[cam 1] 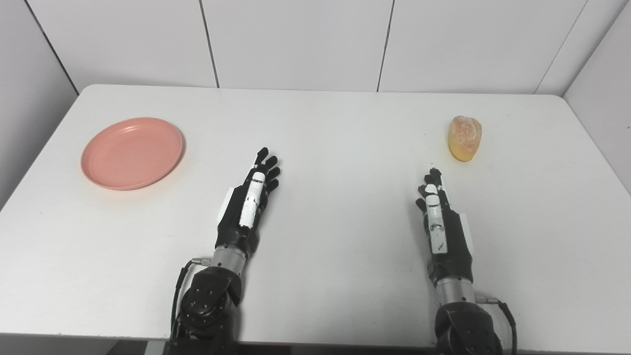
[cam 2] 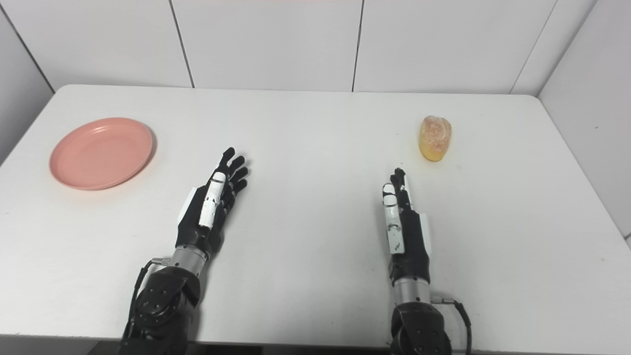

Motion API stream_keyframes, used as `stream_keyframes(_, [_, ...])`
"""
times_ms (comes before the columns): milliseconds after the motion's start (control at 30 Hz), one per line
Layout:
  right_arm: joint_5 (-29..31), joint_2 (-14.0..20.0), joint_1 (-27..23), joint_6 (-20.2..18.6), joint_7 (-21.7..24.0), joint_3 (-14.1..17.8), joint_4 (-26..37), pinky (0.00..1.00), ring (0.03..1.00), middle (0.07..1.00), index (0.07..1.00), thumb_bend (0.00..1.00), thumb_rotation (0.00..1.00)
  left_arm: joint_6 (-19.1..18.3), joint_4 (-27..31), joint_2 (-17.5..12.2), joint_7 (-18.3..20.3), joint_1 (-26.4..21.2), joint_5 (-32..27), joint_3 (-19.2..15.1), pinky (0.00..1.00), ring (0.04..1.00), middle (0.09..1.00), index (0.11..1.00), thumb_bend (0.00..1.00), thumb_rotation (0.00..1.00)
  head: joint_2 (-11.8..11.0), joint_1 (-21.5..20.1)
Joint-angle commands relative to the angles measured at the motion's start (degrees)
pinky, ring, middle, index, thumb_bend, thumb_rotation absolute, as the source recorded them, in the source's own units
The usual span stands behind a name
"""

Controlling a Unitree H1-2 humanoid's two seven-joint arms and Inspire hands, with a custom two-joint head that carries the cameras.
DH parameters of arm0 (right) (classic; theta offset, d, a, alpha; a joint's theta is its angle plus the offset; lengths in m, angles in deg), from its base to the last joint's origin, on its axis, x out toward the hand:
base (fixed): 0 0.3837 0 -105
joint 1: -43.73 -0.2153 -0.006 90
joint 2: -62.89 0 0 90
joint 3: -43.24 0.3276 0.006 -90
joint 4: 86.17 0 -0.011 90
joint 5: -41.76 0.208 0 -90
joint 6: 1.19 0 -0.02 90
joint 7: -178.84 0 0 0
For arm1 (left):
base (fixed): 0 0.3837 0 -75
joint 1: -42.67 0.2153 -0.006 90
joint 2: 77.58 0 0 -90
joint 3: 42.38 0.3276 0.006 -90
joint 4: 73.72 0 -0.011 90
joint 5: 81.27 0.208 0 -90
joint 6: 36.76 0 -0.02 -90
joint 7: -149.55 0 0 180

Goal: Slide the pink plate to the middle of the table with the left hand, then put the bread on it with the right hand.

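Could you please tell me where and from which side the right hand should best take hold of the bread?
Probably across its middle, from above and the near side. The bread is a small rounded loaf, long axis running roughly away from the robot, lying free on the table. The right hand, open, sits just short of it.

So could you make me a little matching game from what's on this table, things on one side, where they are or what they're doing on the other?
Things:
1. pink plate
2. bread
3. left hand
4. right hand

Descriptions:
A. open, empty, just short of the bread
B. far right of the table, untouched
C. far left of the table, empty
D. open, empty, to the right of the plate, apart from it

Pairs: 1-C, 2-B, 3-D, 4-A
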Motion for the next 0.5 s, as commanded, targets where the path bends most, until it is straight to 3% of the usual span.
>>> stream_keyframes(0, [-0.22, -0.33, -0.78, 0.38, 0.0, -0.22, 1.16, 0.96, 0.962, 0.978, 0.982, 0.26, 1.0, -0.29, -0.21, -0.09, 0.89, -0.52, -0.41, 0.27, 0.96, 0.952, 0.961, 0.964, 0.35, 1.0, 0.02, 0.07])
stream_keyframes(467, [-0.01, -0.35, -0.87, 0.1, 0.08, -0.17, 1.27, 0.97, 0.965, 0.98, 0.985, 0.26, 1.0, -0.62, -0.15, -0.08, 0.75, -0.58, -0.06, 0.34, 0.96, 0.955, 0.964, 0.967, 0.35, 1.0, -0.03, 0.16])
